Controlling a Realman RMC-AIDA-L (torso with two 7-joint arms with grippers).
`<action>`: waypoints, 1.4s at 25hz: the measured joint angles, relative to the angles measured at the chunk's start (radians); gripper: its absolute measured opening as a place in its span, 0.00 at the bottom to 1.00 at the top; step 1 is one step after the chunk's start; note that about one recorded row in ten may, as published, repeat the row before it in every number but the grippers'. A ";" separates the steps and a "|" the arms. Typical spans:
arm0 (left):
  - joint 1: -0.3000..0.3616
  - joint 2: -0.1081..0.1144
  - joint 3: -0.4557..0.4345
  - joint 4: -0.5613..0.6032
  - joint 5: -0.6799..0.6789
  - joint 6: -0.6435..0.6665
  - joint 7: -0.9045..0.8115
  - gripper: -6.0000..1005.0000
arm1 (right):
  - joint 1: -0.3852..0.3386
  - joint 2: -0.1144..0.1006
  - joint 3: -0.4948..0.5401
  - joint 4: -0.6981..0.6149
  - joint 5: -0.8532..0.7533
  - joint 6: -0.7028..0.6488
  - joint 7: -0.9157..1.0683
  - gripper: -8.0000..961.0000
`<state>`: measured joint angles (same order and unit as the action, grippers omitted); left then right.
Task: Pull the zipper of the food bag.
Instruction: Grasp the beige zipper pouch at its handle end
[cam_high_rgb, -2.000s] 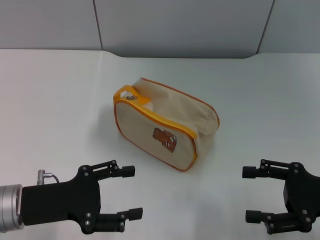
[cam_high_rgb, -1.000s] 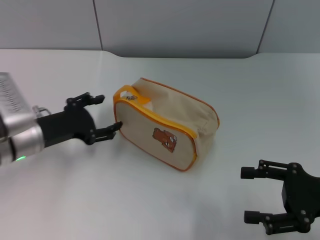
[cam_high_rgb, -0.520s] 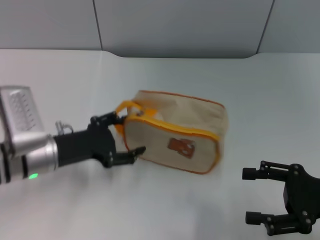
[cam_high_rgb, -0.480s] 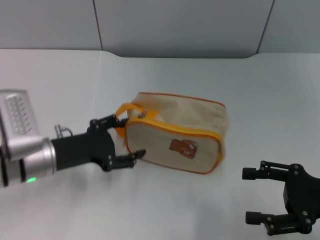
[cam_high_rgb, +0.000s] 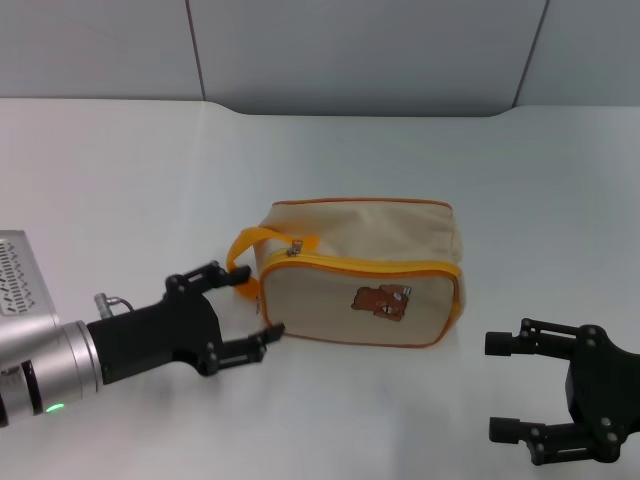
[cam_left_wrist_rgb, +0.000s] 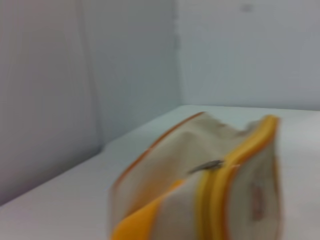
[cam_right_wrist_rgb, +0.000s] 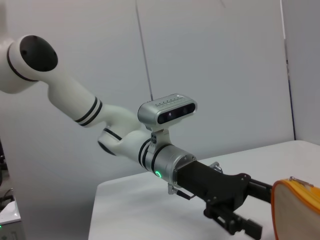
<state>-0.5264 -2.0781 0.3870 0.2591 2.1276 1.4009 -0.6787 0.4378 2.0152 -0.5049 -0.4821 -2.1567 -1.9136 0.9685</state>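
The beige food bag (cam_high_rgb: 355, 270) lies on the white table (cam_high_rgb: 120, 180), its long face with the brown bear patch (cam_high_rgb: 385, 300) towards me. The yellow-orange zipper (cam_high_rgb: 370, 266) runs along its upper front edge. The silver pull tab (cam_high_rgb: 293, 248) sits at the left end, beside the strap loop (cam_high_rgb: 252, 245). My left gripper (cam_high_rgb: 252, 308) is open at the bag's left end, holding nothing. In the left wrist view the bag (cam_left_wrist_rgb: 175, 175) and pull tab (cam_left_wrist_rgb: 207, 166) are close. My right gripper (cam_high_rgb: 497, 387) is open and empty at the front right.
A grey wall (cam_high_rgb: 350, 50) stands behind the table's far edge. The right wrist view shows the left arm (cam_right_wrist_rgb: 125, 145) reaching across the table, with its gripper (cam_right_wrist_rgb: 262, 210) at the bag's end (cam_right_wrist_rgb: 297, 210).
My left gripper came up from the front to the bag's left end and pushed it. The bag turned and slid right and nearer. The right arm has not moved.
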 joint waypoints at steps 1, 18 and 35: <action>0.002 0.000 -0.004 -0.007 -0.013 -0.013 0.005 0.82 | 0.000 0.000 0.000 0.001 0.000 0.003 -0.001 0.87; -0.024 -0.002 -0.037 -0.199 -0.148 -0.094 0.075 0.82 | 0.004 0.011 -0.003 0.005 0.000 0.035 0.000 0.87; -0.014 -0.002 -0.123 -0.261 -0.144 -0.077 0.192 0.41 | 0.001 0.016 0.002 0.001 0.002 0.046 0.001 0.87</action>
<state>-0.5400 -2.0801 0.2636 -0.0016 1.9832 1.3235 -0.4862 0.4389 2.0310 -0.5032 -0.4811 -2.1546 -1.8681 0.9694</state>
